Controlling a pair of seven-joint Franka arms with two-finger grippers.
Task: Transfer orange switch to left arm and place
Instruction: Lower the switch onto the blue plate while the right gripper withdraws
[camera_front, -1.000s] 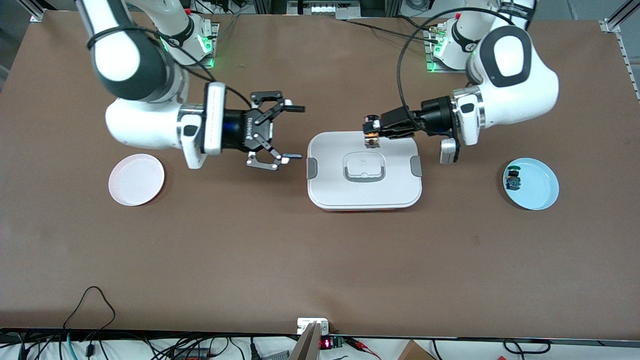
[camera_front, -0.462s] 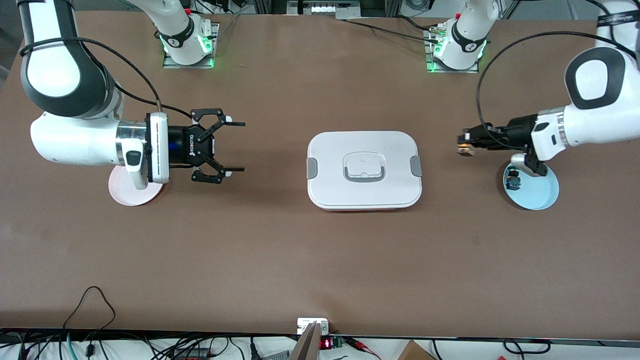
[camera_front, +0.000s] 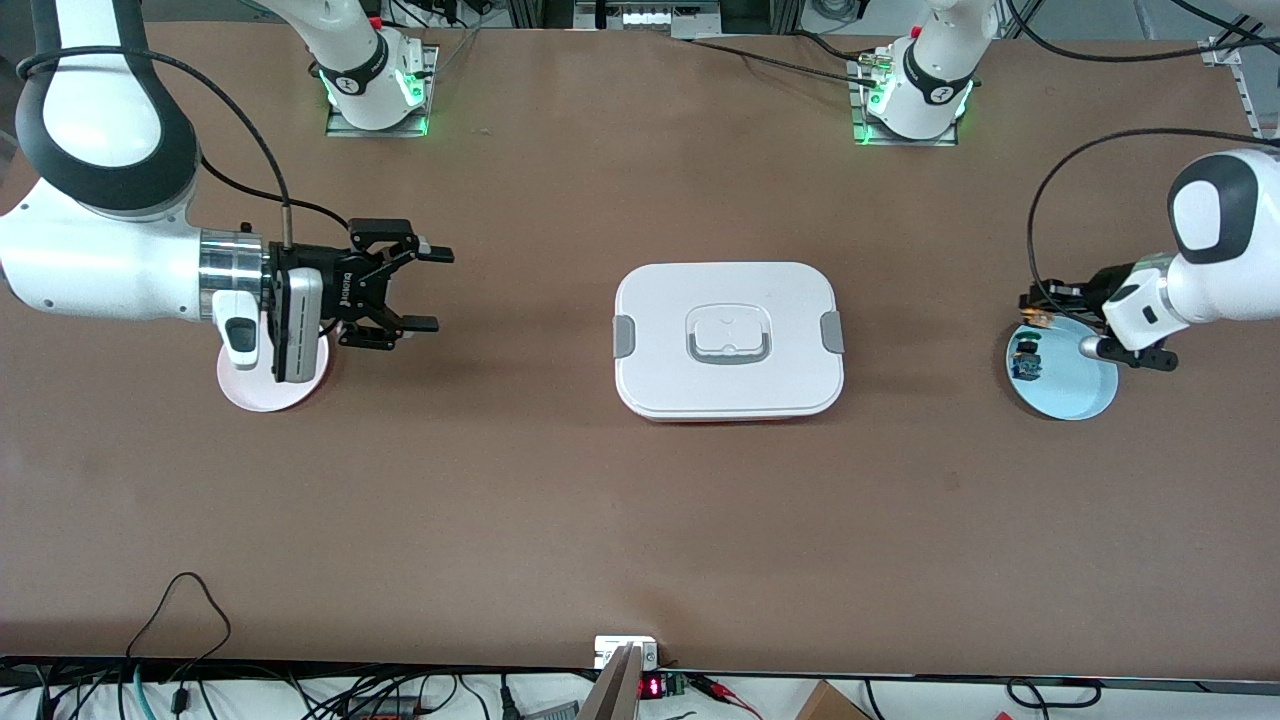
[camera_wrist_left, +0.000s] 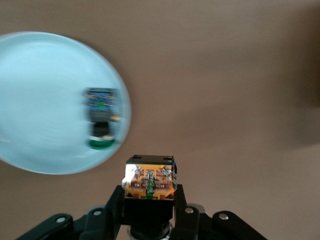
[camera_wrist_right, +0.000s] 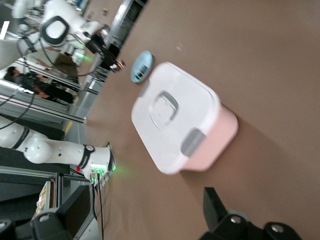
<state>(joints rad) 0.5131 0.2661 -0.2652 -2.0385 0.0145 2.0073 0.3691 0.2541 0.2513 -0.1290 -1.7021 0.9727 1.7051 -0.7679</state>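
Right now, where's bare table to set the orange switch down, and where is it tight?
Bare table lies between the pink plate and the box, and again between the box and the blue plate; the strip nearer the front camera is bare too. Tight spot: the blue plate, holding the green-capped switch, with the left gripper gripping the orange switch over its edge.
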